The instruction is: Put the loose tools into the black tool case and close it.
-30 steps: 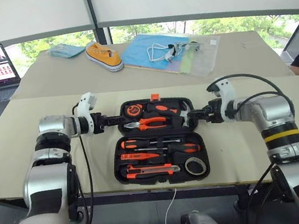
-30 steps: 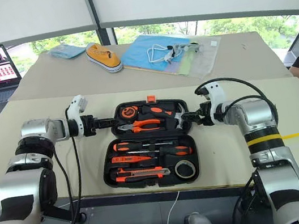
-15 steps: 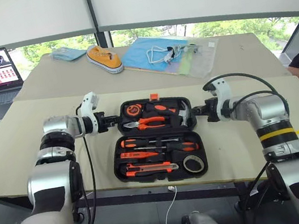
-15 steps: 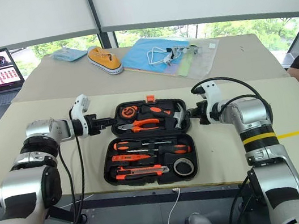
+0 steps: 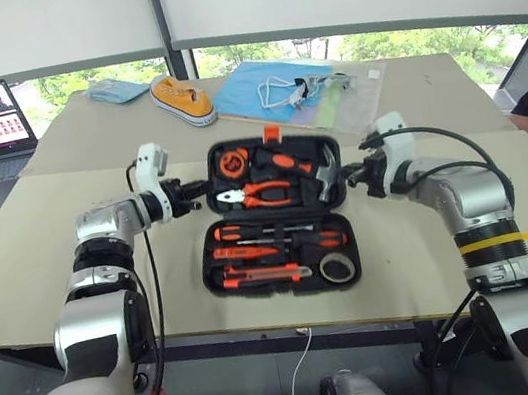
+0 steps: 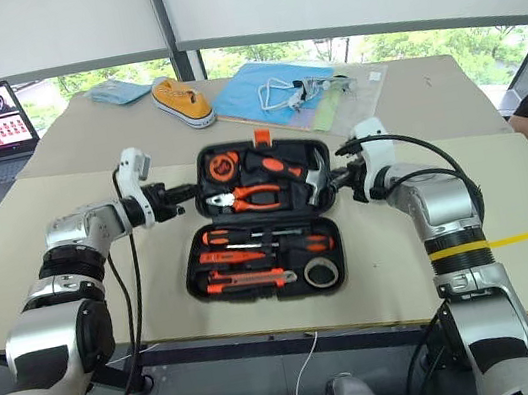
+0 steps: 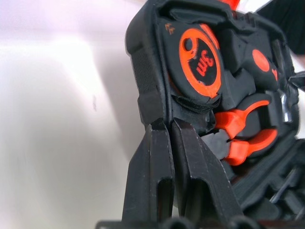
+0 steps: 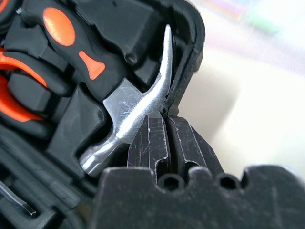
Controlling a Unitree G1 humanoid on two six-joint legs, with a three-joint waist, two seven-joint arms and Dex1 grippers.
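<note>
I have both grippers, left (image 5: 200, 189) and right (image 5: 350, 176), pinched shut on opposite lid (image 5: 275, 170) ends of the case (image 5: 278, 217), lid tilted up from its hinge along the base.

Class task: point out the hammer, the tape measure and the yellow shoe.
hammer (image 8: 125, 110), right wrist view, on its steel head.
tape measure (image 7: 200, 62), left wrist view, on its round orange face.
yellow shoe (image 5: 182, 100), left eye view, on its upper.

Around the black tool case (image 5: 278, 217) you had bare table (image 5: 41, 255) on both sides and toward the robot. Its raised far half stood between the left gripper (image 5: 198, 190) and right gripper (image 5: 346, 180), each pinched on a side edge. Beyond the case, a blue folder (image 5: 266, 91) and yellow shoe (image 5: 182, 100) blocked the way.
</note>
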